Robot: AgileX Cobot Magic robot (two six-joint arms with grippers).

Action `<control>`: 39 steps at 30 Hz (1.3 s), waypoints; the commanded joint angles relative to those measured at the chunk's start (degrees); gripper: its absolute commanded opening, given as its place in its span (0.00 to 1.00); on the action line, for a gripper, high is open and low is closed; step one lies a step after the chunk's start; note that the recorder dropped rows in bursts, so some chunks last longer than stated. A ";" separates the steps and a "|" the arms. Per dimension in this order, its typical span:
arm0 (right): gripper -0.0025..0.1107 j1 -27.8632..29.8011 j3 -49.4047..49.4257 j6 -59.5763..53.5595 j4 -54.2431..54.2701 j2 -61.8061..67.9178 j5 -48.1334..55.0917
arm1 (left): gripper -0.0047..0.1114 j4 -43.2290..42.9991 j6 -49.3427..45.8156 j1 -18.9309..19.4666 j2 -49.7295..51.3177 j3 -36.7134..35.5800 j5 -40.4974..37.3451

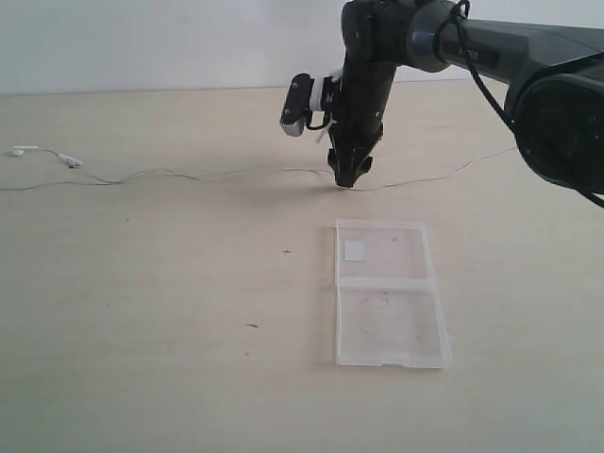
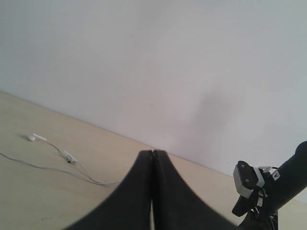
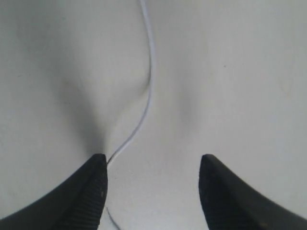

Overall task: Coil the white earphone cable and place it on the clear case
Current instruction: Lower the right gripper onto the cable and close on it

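Stretching below a plain white wall (image 1: 142,42), the pale wooden table (image 1: 142,330) bears the white earphone cable (image 3: 149,86), which passes between the right gripper's (image 3: 152,191) spread fingers, close against one, with the clear case (image 1: 396,326) near its tips.

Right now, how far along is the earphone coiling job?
Nothing is finished: the white earphone cable lies stretched out, uncoiled, apart from the clear case. In hand: the open right gripper is down at the cable. Remaining: grip it, coil it, set it on the case.
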State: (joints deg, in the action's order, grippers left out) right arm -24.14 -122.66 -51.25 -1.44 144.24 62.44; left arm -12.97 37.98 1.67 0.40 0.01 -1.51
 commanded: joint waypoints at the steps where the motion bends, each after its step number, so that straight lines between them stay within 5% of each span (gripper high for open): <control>1: 0.51 0.13 -0.74 0.47 0.70 0.61 1.43 | 0.04 0.14 -0.20 -0.41 -0.40 -0.01 0.20; 39: 0.50 0.13 -5.76 4.28 5.42 3.95 3.73 | 0.04 0.14 -0.24 -0.41 -0.40 -0.01 0.18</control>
State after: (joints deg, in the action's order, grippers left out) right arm -24.14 -128.22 -47.38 4.33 147.71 66.24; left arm -12.97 37.98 1.67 0.40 0.01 -1.51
